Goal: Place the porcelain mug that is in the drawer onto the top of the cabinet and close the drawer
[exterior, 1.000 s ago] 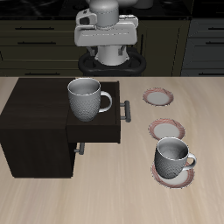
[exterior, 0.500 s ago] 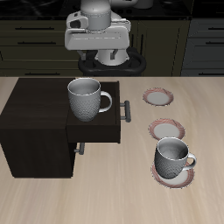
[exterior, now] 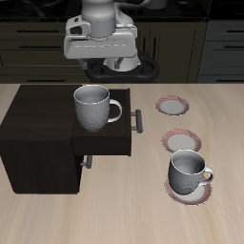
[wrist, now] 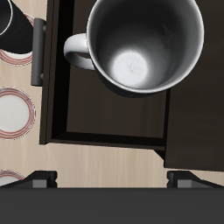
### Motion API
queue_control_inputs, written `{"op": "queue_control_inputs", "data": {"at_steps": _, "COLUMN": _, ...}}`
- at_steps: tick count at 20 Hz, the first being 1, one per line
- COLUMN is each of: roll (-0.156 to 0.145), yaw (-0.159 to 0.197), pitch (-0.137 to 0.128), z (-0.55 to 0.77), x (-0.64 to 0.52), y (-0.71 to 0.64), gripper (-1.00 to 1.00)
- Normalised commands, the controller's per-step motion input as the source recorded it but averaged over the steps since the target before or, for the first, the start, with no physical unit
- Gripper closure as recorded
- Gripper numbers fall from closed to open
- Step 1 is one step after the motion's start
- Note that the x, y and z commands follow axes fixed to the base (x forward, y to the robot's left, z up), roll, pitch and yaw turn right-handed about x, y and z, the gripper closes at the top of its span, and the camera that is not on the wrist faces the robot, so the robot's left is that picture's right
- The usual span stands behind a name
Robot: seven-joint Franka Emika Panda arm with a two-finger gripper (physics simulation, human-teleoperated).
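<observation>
The arm is raised high at the table's back — gripper [exterior: 105, 45] pointing down, fingers spread, holding nothing.

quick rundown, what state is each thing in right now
mug: upright, empty, standing in the open drawer, not held
drawer: pulled out, open
cabinet: top bare, mug not on it yet
hand: high above the cabinet, holding nothing, finger spread unclear
small mug: upright on its saucer near the table's front
two saucers: flat on the table, nothing on them
</observation>
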Motion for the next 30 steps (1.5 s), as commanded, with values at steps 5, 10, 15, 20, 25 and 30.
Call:
{"op": "queue_control_inputs", "data": {"at_steps": 5, "roll": 0.005, "yaw": 0.071, "pitch": 0.006, "z": 0.02, "x": 0.2, "y": 0.02, "gripper": -1.0}}
{"op": "queue_control_inputs", "data": {"at_steps": 10, "roll": -0.01, "yaw": 0.032, "pitch": -0.002, "z": 0.07, "x": 0.17, "y": -0.03, "gripper": -1.0}}
{"op": "queue_control_inputs", "data": {"at_steps": 15, "roll": -0.001, "yaw": 0.047, "pitch": -0.01, "z": 0.05, "x": 0.16, "y": 0.01, "gripper": -1.0}}
{"op": "queue_control_inputs", "data": {"at_steps": 20, "roll": -0.005, "yaw": 0.041, "pitch": 0.003, "z": 0.04, "x": 0.2, "y": 0.05, "gripper": -1.0}}
{"op": "queue_control_inputs", "data": {"at_steps": 25, "roll": -0.008, "yaw": 0.03, "pitch": -0.002, "z": -0.01, "x": 0.21, "y": 0.09, "gripper": -1.0}}
{"op": "queue_control_inputs", "data": {"at_steps": 30, "roll": 0.002, "yaw": 0.034, "pitch": -0.001, "z": -0.1, "x": 0.12, "y": 0.07, "gripper": -1.0}}
